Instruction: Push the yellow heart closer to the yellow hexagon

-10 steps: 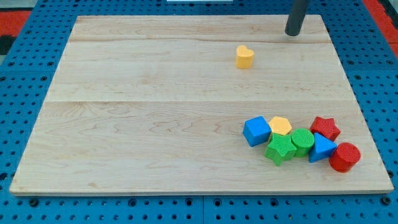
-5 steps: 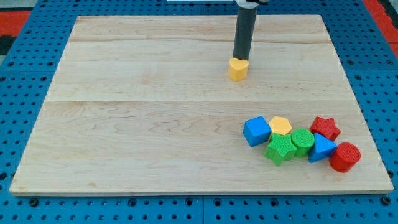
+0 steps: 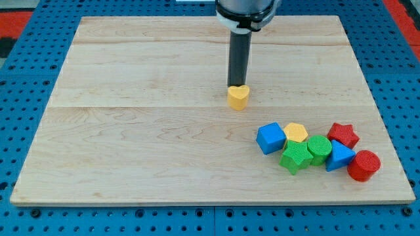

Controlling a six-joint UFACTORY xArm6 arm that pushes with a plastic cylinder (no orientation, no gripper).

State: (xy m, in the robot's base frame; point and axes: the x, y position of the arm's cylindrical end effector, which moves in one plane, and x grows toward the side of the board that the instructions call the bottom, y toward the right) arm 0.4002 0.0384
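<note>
The yellow heart (image 3: 237, 98) lies near the middle of the wooden board (image 3: 151, 131). My tip (image 3: 236, 85) touches its top side, the dark rod rising straight up from there. The yellow hexagon (image 3: 296, 133) sits to the lower right, in a cluster of blocks, between the blue cube (image 3: 270, 138) and the green blocks. The heart is well apart from the hexagon, up and to its left.
The cluster at the lower right also holds a green star (image 3: 295, 157), a green cylinder (image 3: 319, 149), a blue block (image 3: 339, 157), a red star (image 3: 343, 135) and a red cylinder (image 3: 363, 165). Blue pegboard surrounds the board.
My tip came in from the top right to the heart, then pushed it down and left across the board, toward the view's bottom.
</note>
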